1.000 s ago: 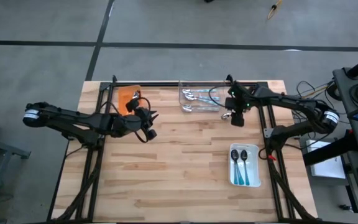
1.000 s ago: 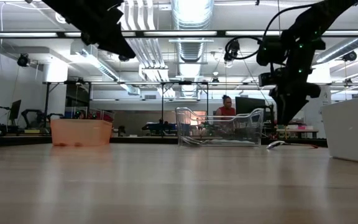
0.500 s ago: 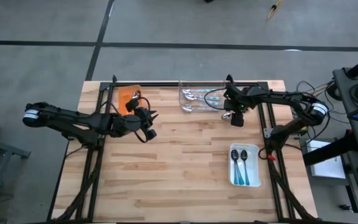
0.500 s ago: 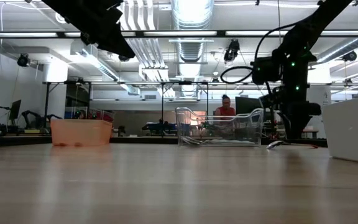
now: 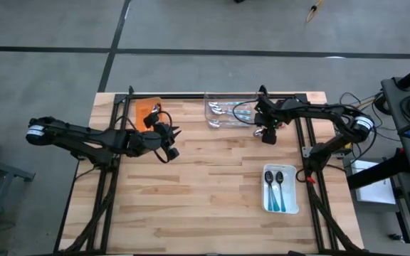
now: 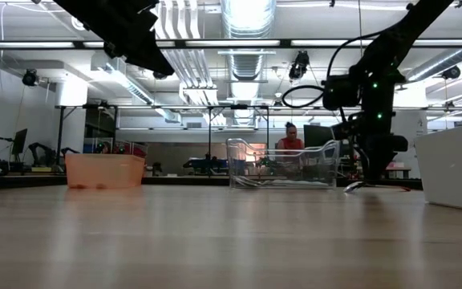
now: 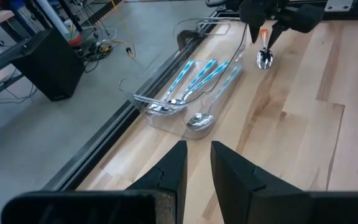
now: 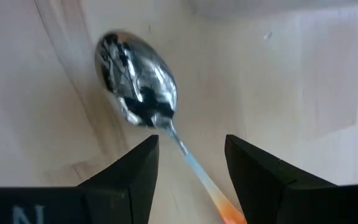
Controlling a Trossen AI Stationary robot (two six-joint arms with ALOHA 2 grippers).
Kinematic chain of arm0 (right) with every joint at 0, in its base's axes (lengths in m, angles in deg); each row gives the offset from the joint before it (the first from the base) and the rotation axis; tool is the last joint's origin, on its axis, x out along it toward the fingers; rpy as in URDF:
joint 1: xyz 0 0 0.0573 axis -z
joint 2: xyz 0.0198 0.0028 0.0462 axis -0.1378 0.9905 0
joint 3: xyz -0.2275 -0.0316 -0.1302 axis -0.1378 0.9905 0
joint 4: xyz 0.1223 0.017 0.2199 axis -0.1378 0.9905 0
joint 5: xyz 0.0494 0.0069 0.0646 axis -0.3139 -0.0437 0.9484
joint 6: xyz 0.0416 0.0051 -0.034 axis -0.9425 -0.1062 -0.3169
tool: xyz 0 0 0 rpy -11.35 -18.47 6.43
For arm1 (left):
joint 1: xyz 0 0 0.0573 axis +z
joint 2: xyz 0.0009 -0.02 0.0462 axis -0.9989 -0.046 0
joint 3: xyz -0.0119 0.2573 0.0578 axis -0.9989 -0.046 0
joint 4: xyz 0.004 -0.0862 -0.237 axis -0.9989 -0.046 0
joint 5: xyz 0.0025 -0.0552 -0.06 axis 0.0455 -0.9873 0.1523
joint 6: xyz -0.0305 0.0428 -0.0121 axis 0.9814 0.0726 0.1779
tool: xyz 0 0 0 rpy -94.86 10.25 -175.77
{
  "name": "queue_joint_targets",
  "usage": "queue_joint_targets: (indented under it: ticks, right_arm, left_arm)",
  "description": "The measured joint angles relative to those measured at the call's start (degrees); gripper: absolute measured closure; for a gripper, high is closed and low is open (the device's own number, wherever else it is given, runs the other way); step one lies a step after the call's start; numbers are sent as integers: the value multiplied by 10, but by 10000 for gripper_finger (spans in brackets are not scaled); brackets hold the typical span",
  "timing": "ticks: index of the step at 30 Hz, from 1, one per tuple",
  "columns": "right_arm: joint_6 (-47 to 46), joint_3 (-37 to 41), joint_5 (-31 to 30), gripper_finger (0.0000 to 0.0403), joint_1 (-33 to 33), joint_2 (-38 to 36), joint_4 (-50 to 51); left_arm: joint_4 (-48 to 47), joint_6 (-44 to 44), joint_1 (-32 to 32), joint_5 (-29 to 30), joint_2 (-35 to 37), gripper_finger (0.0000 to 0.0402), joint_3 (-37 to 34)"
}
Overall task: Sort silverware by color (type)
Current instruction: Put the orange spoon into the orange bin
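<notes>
Your right gripper (image 5: 267,134) hangs low over the counter (image 5: 205,199) just beside the clear tray (image 5: 228,114), its fingers (image 8: 129,180) partly open astride an orange-handled spoon (image 8: 143,99) (bowl lying flat on the wood). More spoons (image 7: 188,78) with teal handles lie in that tray, and two sit in the white tray (image 5: 280,189). Your left gripper (image 5: 171,140) waits near the orange tray (image 5: 146,110), fingers narrowly parted.

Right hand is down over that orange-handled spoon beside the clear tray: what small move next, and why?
Probably close. The right hand is open, with its fingers on both sides of the orange-handled spoon, which lies on the table.
</notes>
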Motion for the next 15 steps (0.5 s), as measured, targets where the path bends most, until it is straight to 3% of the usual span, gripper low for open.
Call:
queue_joint_targets:
  ticks: [4,15]
  right_arm:
    - [-4,0,26,227,0,7,-17]
    - [-21,0,26,254,0,8,-16]
  left_arm:
    - [-1,0,0,0,0,348,0]
    - [-5,0,0,0,0,348,0]
